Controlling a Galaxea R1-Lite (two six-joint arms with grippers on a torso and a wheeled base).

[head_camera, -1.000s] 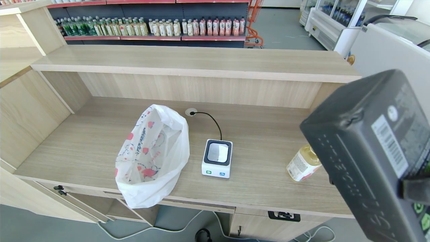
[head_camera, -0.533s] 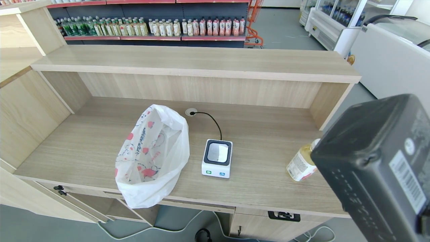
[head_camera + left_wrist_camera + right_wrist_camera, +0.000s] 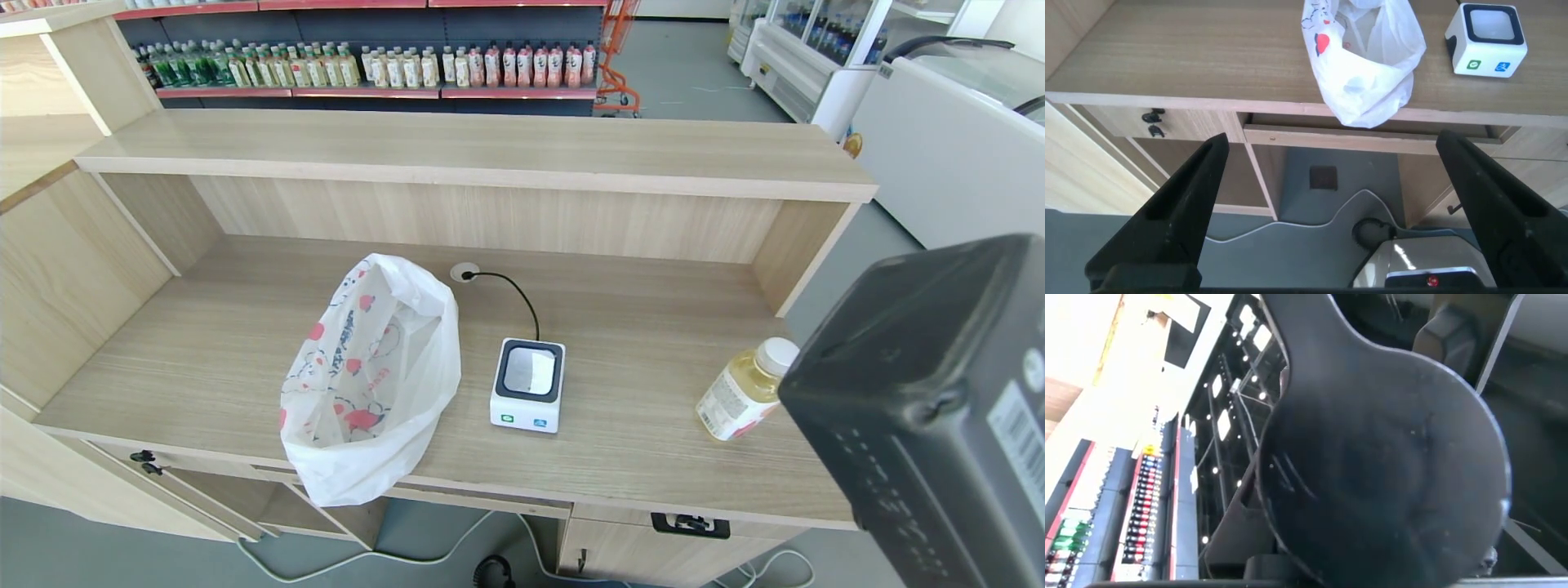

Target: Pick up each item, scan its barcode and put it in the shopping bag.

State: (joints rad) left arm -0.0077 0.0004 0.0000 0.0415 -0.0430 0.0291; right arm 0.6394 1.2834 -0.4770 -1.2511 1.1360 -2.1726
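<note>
1. Judging the job as barely started: nothing to be made out inside the white shopping bag (image 3: pixel 371 384), standing open-mouthed on the left half of the worktop (image 3: pixel 637 327).
2. Waiting untouched at the right near corner: a bottle of pale yellow drink (image 3: pixel 744 392) with a white cap, apparently standing upright, well apart from the barcode scanner (image 3: pixel 528 384) in the middle.
3. Holding nothing: left hand (image 3: pixel 1331 147), fingers spread wide, off the worktop's near edge on the bag's side.
4. Raised at the right, on the near side of the bottle: right arm (image 3: pixel 939 408); right hand partly closed, most likely on something.
5. Left to do, by this reading: picking up the bottle, showing its barcode to the scanner, dropping it into the bag.
</note>
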